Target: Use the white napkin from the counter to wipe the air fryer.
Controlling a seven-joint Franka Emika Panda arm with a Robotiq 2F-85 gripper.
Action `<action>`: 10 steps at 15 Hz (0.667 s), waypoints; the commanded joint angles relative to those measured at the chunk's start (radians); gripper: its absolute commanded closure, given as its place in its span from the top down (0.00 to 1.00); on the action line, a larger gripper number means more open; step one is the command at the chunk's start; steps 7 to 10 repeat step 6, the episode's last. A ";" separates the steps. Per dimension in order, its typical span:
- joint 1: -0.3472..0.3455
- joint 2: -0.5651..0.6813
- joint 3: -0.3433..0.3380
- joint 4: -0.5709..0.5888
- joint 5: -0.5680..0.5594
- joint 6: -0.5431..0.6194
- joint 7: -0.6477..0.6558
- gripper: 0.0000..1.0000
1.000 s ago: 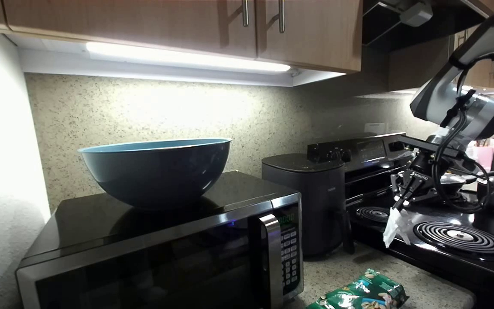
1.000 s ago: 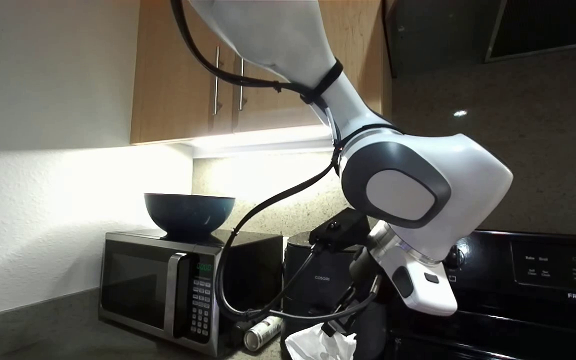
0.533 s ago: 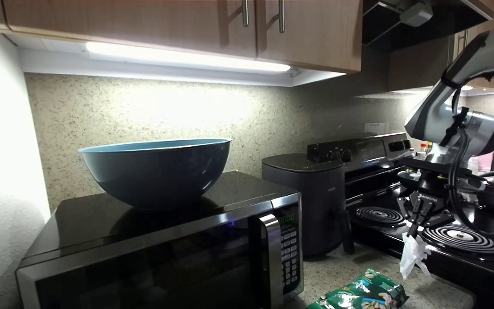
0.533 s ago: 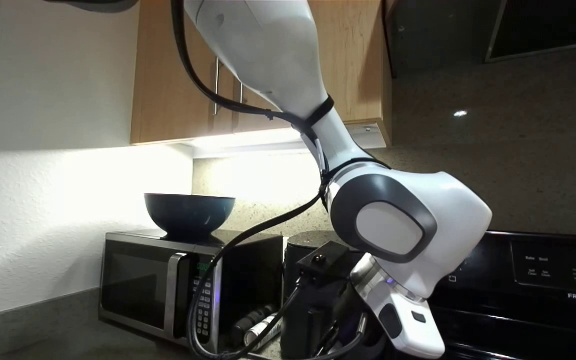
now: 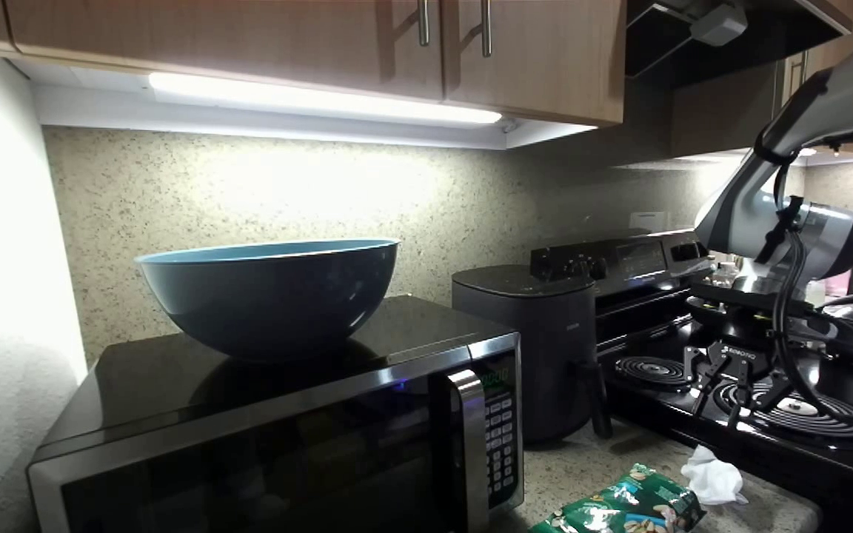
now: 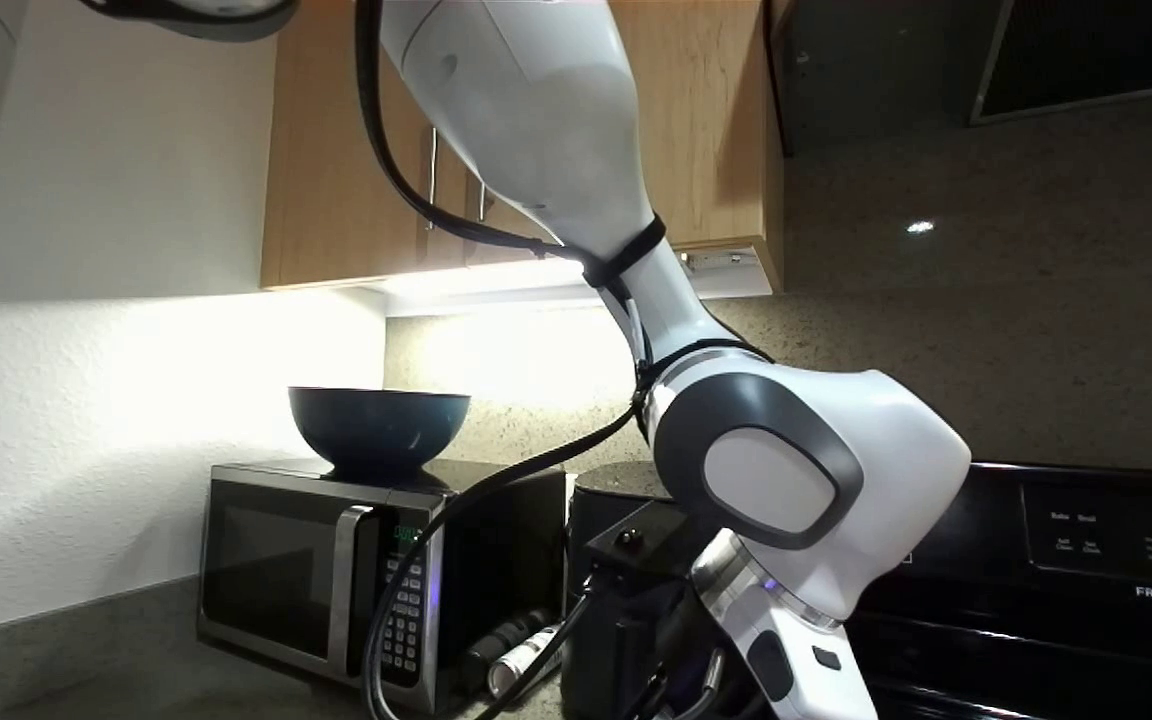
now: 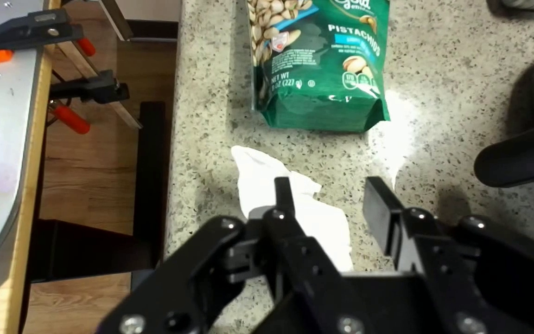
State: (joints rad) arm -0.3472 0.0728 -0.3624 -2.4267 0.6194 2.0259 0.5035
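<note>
The white napkin (image 5: 713,477) lies crumpled on the speckled counter (image 5: 571,470) beside the green packet. In the wrist view the napkin (image 7: 315,218) is below my fingers, partly covered by one finger. My gripper (image 5: 715,417) is open and empty, above the napkin near the stove edge; the wrist view shows its fingers (image 7: 329,190) spread apart with nothing between them. The black air fryer (image 5: 556,355) stands between the microwave and the stove. Its lid (image 6: 621,480) shows behind my arm, which hides much of it. The napkin and fingertips are out of view in that exterior view.
A green pistachio packet (image 5: 630,503) lies on the counter. The microwave (image 5: 286,444) with a large blue bowl (image 5: 271,296) on top stands beside the air fryer. The stove's coil burners (image 5: 797,406) are beside the gripper. A white can (image 6: 516,665) lies near the microwave.
My arm has lowered with the napkin in the gripper. The fingers have then opened, and the napkin has left them and lies on the counter by the packet.
</note>
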 commanded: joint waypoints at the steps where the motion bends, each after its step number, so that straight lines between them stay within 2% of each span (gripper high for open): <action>1: 0.001 -0.056 0.001 -0.038 0.008 0.019 -0.026 0.77; 2: 0.001 -0.066 0.002 -0.045 0.014 0.028 -0.029 0.83; 3: -0.001 -0.011 0.001 0.001 0.000 -0.002 -0.006 0.63; 6: -0.002 -0.028 0.001 -0.002 0.000 -0.002 -0.007 0.82; 10: -0.002 -0.028 0.001 -0.002 0.000 -0.002 -0.007 0.82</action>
